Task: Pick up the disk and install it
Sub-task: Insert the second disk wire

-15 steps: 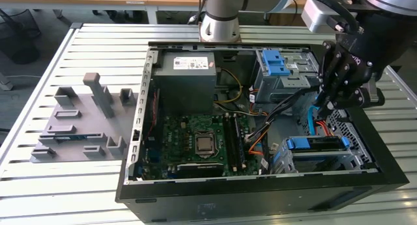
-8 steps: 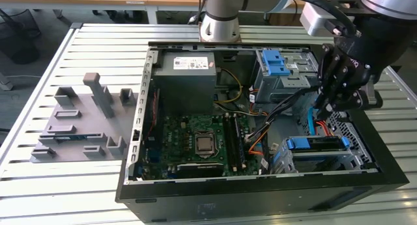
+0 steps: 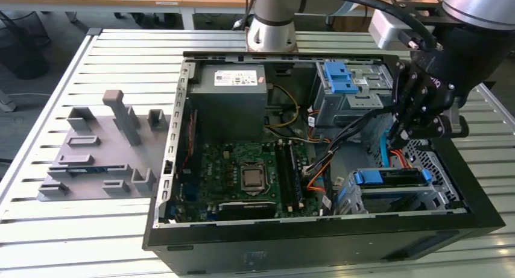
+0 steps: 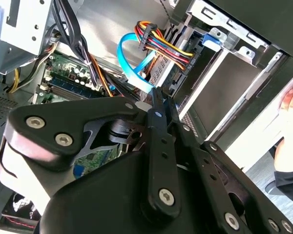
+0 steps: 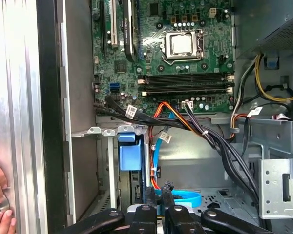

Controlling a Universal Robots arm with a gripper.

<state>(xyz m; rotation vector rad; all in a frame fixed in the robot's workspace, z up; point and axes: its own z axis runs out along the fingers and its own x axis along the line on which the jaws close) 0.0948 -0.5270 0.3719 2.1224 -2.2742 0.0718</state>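
Hovering with fingers pinched together and empty, the black gripper (image 3: 400,133) sits just above the blue-framed silver disk (image 3: 392,178) already seated in the black computer case (image 3: 322,248), so installation looks essentially complete.

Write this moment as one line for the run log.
gripper: shut, holding nothing | place: inside the computer case | disk: seated in its bay

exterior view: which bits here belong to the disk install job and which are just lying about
Job:
- disk in its blue carrier
- gripper
- computer case

Lying about:
- grey fixture board on the table
- power supply
- light-blue latch
- motherboard
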